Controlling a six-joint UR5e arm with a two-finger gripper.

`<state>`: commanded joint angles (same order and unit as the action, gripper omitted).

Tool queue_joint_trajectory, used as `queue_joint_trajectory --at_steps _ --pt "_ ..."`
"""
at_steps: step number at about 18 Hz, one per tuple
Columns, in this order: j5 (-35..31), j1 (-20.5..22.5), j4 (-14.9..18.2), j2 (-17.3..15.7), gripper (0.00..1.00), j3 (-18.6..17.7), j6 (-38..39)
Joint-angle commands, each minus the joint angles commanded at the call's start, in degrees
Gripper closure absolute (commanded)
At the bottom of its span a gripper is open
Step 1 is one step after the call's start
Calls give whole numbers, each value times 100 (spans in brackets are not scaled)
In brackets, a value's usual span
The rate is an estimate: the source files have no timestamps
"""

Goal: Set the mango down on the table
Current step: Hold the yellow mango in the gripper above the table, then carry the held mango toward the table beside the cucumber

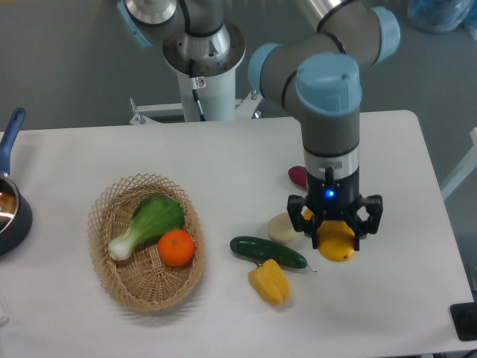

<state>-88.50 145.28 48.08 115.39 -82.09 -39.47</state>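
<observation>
The mango [336,242], smooth and yellow-orange, sits between the black fingers of my gripper [335,230] at the right of the white table [223,164]. The gripper is shut on it from above. The mango hangs well above the tabletop. Its upper part is hidden by the gripper body.
A green cucumber [268,252], a yellow bell pepper [270,282], a pale round thing [283,227] and a dark red thing [297,177] lie left of the gripper. A wicker basket [112,216] holds a bok choy [149,222] and an orange [177,247]. A dark pot [10,212] sits at the left edge.
</observation>
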Motion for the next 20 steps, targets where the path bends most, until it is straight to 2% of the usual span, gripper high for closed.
queue_joint_trajectory --at_steps 4,9,10,15,17,20 --pt "44 -9 -36 229 50 35 351" --pt "61 -9 -45 782 49 395 1019" --pt "70 -17 -45 809 49 396 1011" --pt "62 17 -54 967 50 360 730" --pt "26 44 -54 994 50 308 188" --pt "9 132 -62 977 50 36 -770"
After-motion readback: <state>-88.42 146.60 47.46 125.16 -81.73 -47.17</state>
